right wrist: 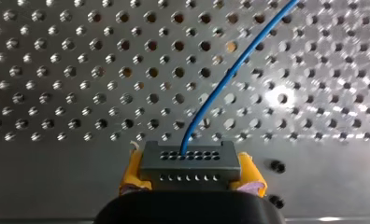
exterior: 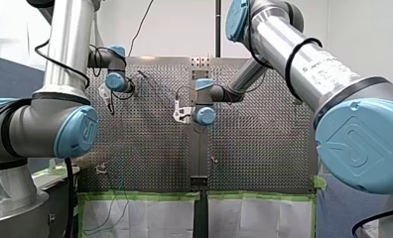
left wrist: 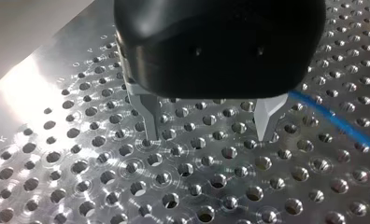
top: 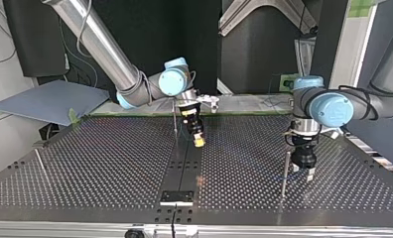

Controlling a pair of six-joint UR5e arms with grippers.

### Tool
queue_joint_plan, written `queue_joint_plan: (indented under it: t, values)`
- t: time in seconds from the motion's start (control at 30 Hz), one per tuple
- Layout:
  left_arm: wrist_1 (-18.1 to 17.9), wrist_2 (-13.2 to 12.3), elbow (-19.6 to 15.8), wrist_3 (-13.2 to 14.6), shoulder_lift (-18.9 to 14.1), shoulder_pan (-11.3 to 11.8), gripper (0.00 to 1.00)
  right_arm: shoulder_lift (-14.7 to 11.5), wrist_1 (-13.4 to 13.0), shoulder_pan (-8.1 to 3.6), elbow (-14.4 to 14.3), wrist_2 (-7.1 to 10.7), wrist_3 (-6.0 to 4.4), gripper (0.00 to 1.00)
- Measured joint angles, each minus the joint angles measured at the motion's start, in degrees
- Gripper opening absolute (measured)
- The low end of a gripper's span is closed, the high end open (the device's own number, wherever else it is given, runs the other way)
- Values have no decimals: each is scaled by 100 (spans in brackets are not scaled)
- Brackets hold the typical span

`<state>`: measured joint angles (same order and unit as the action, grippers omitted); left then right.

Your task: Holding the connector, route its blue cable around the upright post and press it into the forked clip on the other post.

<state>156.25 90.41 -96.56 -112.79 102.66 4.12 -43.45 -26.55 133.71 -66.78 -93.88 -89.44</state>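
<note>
A silver perforated metal table [exterior: 259, 148] fills the front view, with green tape [exterior: 145, 196] edging white sheets [exterior: 135, 218] at its near side. A pale wall [exterior: 184, 29] stands far behind. In the top view a flat grey-blue board [top: 50, 101] lies far left.

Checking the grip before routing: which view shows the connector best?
Right wrist view: connector fills the foreground, clamped in my right gripper, blue cable leaving its face. Top and front: too small. Left wrist: cable only.

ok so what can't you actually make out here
Forked clip: in the top view the posts are too thin and small to show which one carries it.
Blue cable: its far end is cut off by the right wrist view's edge; the left wrist view shows only a stretch beside my left gripper.
Connector: too small to pick out in the front view.
</note>
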Motion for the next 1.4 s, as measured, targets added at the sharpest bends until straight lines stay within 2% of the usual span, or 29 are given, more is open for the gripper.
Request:
queue_joint_plan:
  t: [0.1,0.23,0.47,0.83,1.03,1.23,1.4]
  values:
    - [-15,14,0,-4,0,-1,100,1,-125,-26,-130,-19,-22,0]
    - [-22,33,-1,10,-4,-5,100,2,-307,-43,-313,-60,3,0]
    - [-16,76,-3,154,0,-13,100,5,-638,-55,-645,-189,166,0]
    - [4,229,-5,187,-1,-13,100,16,-1125,-54,-1131,-191,202,0]
    - [8,243,-7,183,-1,-12,100,40,-1449,-96,-1454,-196,198,0]
    - [11,244,-5,187,-1,-13,100,284,-1800,-157,-1806,-226,211,0]
    - [12,244,-4,188,-2,-5,100,545,-2066,-164,-2075,-403,207,0]
